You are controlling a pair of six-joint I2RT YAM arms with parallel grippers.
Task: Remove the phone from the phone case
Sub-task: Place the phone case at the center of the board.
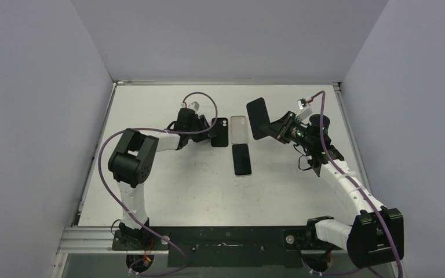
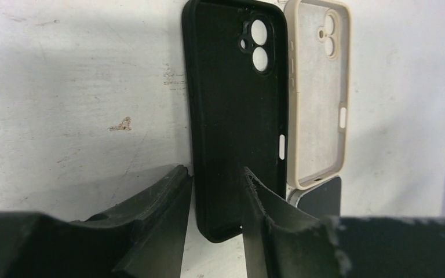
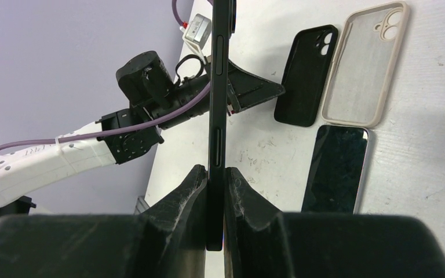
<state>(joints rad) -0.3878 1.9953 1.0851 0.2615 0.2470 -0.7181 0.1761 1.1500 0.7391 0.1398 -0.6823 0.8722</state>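
Observation:
An empty black phone case [image 1: 220, 132] lies open side up on the table; it also shows in the left wrist view [image 2: 234, 116] and the right wrist view [image 3: 306, 75]. My left gripper [image 1: 208, 128] is low at its near end, jaws open [image 2: 213, 174], one finger outside the case's left wall and one over its inside. My right gripper [image 1: 278, 128] is shut on a black phone [image 1: 258, 117], held flat above the table [image 3: 217, 116], to the right of the cases.
An empty beige case [image 1: 239, 128] lies right beside the black one [image 2: 318, 92]. A second phone [image 1: 242, 158], screen up, lies just in front of it [image 3: 336, 168]. My left arm [image 3: 150, 98] shows behind the held phone.

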